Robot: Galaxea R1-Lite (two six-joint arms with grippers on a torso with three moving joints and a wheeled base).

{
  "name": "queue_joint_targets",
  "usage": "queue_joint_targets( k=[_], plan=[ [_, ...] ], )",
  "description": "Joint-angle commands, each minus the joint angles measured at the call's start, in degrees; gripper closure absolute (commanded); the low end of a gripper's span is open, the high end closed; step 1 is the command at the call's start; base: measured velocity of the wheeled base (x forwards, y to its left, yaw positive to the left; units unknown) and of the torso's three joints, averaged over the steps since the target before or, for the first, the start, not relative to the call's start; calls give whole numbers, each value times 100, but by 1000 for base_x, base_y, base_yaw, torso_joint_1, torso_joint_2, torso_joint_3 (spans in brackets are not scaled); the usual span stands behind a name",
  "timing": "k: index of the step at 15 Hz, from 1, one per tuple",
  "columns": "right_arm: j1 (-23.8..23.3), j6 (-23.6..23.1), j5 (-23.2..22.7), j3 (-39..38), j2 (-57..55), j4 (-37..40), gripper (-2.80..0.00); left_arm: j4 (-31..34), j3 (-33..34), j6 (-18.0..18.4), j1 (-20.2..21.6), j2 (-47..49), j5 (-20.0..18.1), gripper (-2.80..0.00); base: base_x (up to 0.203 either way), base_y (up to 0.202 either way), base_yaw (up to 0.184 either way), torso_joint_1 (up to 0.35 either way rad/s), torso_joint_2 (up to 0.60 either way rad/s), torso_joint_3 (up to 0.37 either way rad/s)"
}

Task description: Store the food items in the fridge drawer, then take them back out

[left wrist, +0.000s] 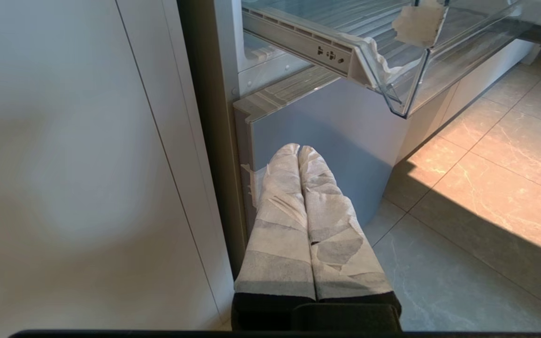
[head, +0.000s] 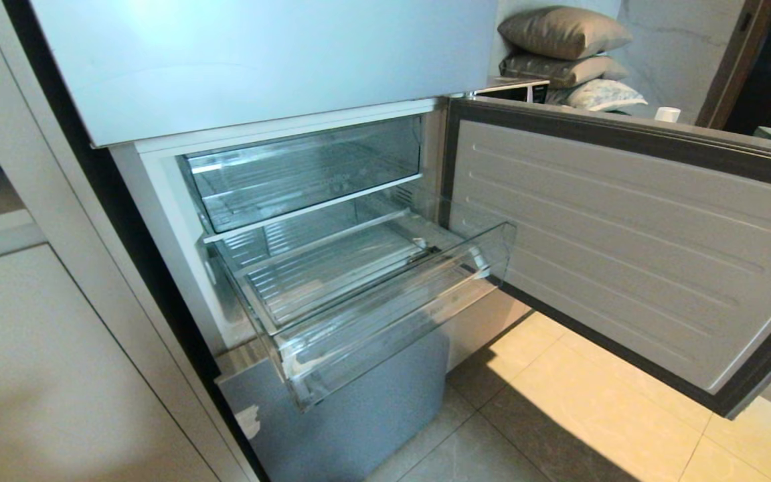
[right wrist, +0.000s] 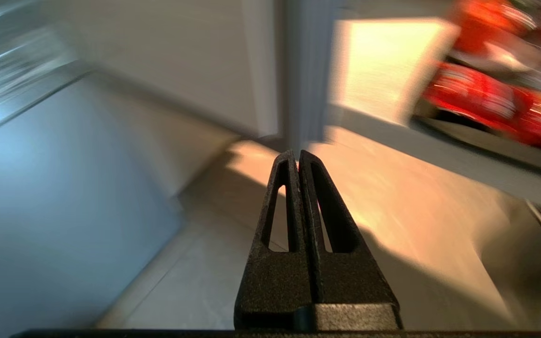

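Fridge drawer: one, clear, pulled out.
Left gripper: jaws closed, holding nothing.
Right gripper: jaws closed, holding nothing.

Left hand: 2 long tapered fingers wrapped in pale grey-white tape, black base. Right hand: 2 bare matte black fingers, each with a triangular cutout.
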State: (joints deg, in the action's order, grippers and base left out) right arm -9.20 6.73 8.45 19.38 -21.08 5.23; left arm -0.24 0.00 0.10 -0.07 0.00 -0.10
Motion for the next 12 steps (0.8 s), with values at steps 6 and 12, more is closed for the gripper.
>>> queue_joint_targets(
  k=[6,12],
  plan=[
    [-4398,217,-1674,692,-4078,-2236,-280,-2,9,-1,-1,0,1,0,0,0,0,0,0,0],
    [-5371,-43,-1883,1464,-6063,-3720,-280,-2,9,-1,-1,0,1,0,0,0,0,0,0,0]
  ],
)
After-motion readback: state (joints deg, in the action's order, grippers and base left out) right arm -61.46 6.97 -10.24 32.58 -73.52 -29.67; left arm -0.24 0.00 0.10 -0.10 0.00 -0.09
